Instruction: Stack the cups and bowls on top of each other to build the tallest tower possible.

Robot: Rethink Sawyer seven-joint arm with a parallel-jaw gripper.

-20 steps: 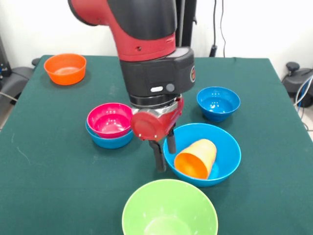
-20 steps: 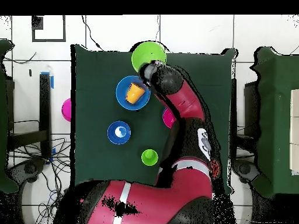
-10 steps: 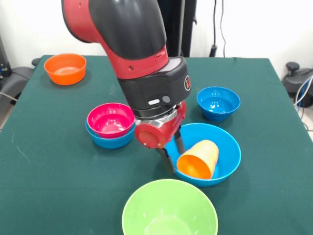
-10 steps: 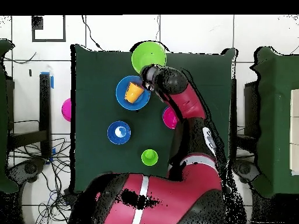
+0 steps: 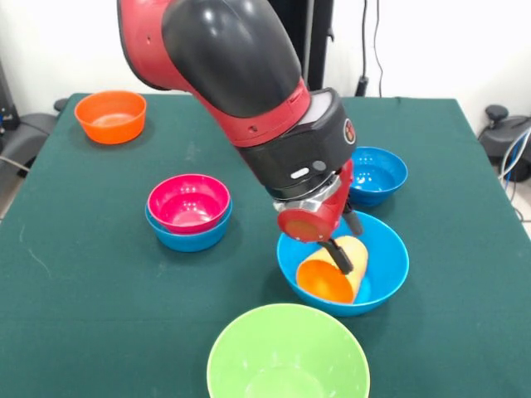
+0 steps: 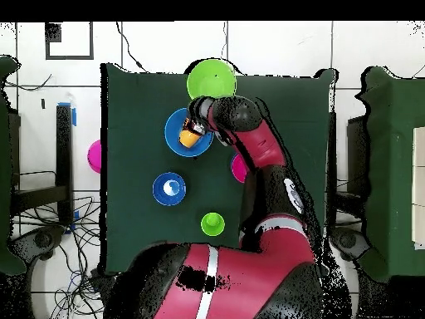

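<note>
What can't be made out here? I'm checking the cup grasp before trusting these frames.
- Gripper: front view shows one dark finger over the orange-yellow cup; the other shows behind the cup, apart from the first, so it looks open.
- Overhead view: the arm covers most of the pink-red bowl.
- Large lime green bowl: cut by the front view's bottom edge.

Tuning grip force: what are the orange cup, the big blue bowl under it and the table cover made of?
Orange cup: likely thin plastic, fairly matte, faintly ribbed. Big blue bowl: likely hard plastic, glossy, with bright highlights on its wall. Table cover: looks like dark green cloth or felt, matte, no glare.
</note>
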